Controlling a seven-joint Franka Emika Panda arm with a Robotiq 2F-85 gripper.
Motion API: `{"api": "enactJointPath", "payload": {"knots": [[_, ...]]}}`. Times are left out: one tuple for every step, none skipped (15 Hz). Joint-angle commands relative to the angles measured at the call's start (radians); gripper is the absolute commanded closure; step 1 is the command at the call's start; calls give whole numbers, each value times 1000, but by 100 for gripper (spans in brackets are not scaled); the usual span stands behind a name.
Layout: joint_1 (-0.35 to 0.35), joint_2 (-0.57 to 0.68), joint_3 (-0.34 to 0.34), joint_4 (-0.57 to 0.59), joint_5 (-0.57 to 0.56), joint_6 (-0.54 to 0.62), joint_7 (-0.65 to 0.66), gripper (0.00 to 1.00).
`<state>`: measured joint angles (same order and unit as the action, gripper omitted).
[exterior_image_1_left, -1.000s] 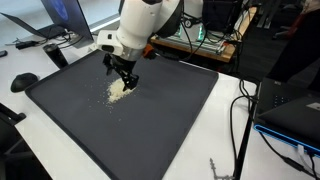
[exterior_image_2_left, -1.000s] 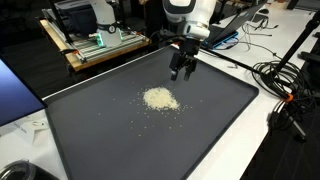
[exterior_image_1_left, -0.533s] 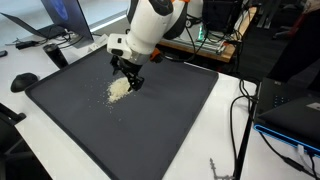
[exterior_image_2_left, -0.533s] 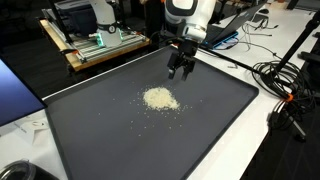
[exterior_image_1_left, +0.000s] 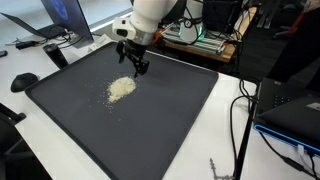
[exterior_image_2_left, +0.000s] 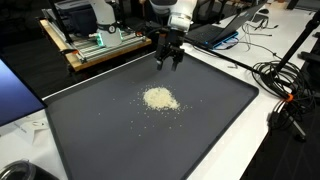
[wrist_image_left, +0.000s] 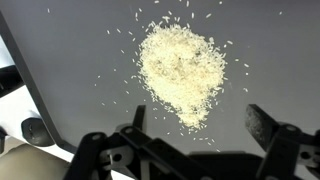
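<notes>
- Grains, pale and rice-like, lie in a small heap (wrist_image_left: 180, 65) on the dark mat (exterior_image_1_left: 170, 120), below the gripper (exterior_image_2_left: 168, 58) and off to one side of it. A few loose ones are scattered around the heap.
- Gripper jaws stand wide apart and empty. In both exterior views the gripper hangs above the mat near one of its edges and touches nothing.
- In the wrist view the heap shows between the two fingers (wrist_image_left: 268, 135) and beyond their tips, not directly under them.
- Step in hand, as I judge it: a move back away from the heap, with no contact made.
- Reaching the heap would call for a move across to it and then a slow move down, since loose grains scatter easily.
- Mat rests on a white worktop (exterior_image_1_left: 228, 120).
</notes>
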<state>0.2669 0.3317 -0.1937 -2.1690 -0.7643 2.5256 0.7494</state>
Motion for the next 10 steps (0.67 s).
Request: {"api": "enactJointPath", "payload": {"knots": [[-108,-218,51,-221,20,106,-99,0],[-135,-257,62,-259,43,134,-140,0],[-164,-296,72,-298,76,169,-194,0],[-185,-329,78,-330,108,198,-241,0],[-208,-358,86,-363,171,229,-316,0],[-195,-385,60,-394,249,257,-396,0],[-235,-408,94,-421,330,271,-476,0],[-234,-425,100,-455,421,300,-551,0],[-235,-443,100,-496,499,332,-629,0],[-143,-465,12,-521,582,340,-710,0]]}}
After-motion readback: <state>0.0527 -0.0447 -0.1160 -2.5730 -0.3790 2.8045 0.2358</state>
